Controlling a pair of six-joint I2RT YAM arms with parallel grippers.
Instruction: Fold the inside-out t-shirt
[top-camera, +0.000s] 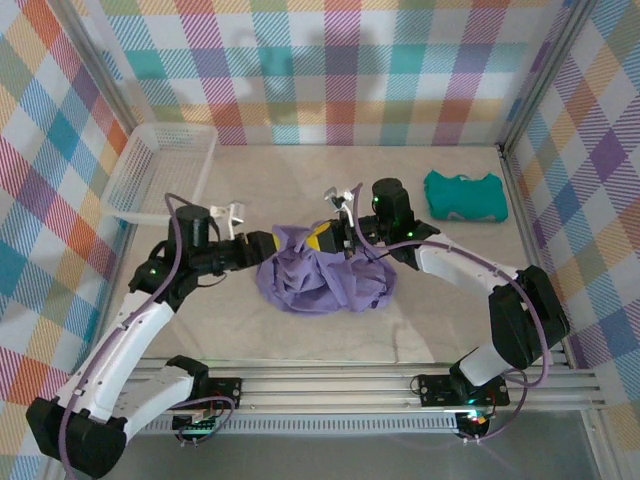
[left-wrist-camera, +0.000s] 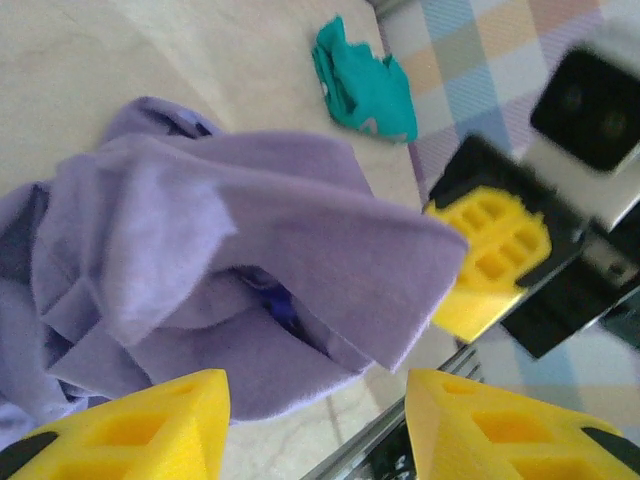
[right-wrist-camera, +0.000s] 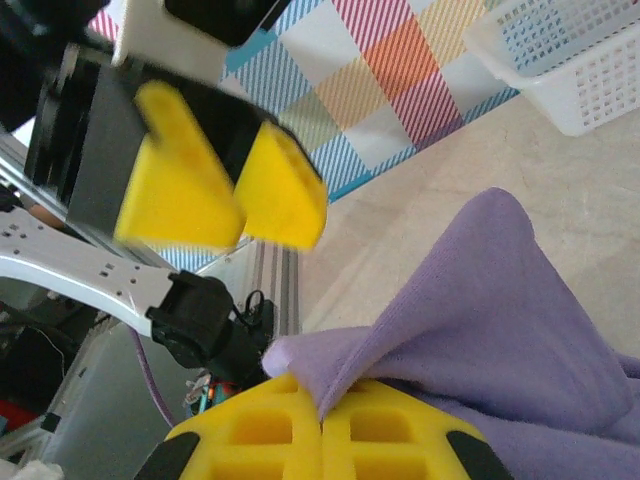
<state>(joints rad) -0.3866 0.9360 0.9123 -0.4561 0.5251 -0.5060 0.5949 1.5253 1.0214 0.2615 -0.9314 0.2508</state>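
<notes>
On your desk (top-camera: 290, 180), the right claw (right-wrist-camera: 322, 400) clamps the t-shirt (top-camera: 320, 275); the left claw (left-wrist-camera: 315, 400), parted and empty, borders its left edge.

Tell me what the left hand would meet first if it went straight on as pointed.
The left hand would likely first meet the raised fold of the lavender t-shirt; depth is unclear.

Robot test booth in a lab: pale tabletop (top-camera: 300, 330), metal rails (top-camera: 330, 385) along its edge, colourful checked cloth walls (top-camera: 330, 70).
</notes>
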